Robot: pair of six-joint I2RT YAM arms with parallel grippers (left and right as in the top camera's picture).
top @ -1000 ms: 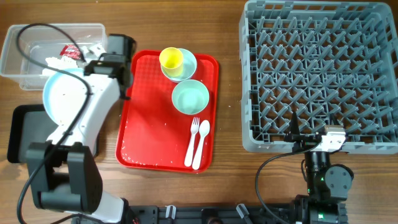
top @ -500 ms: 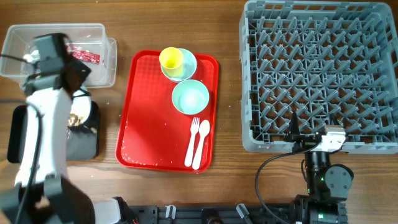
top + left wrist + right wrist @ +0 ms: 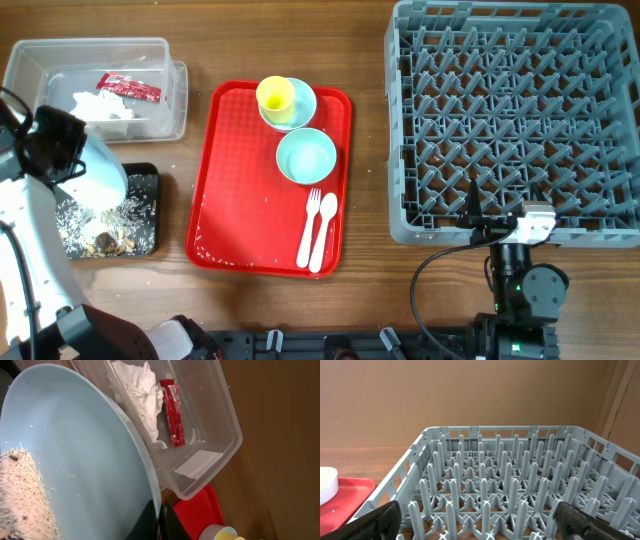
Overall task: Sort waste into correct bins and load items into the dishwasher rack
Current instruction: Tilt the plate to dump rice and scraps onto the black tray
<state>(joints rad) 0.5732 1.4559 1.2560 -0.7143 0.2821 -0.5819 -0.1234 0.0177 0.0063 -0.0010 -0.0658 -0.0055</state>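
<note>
Left gripper (image 3: 160,522) is pinched shut on the rim of the pale blue plate (image 3: 85,470), holding it tilted over the black tray (image 3: 154,238) where the scraps (image 3: 102,240) sit. Right gripper (image 3: 480,527) is wide open and empty, right by the dishwasher rack (image 3: 520,485)

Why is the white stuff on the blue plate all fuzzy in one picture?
Left wrist view: the plate sits very near the lens, so its crumbs blur, while the tub looks sharp. Overhead view: evenly lit, rack crisp.
</note>
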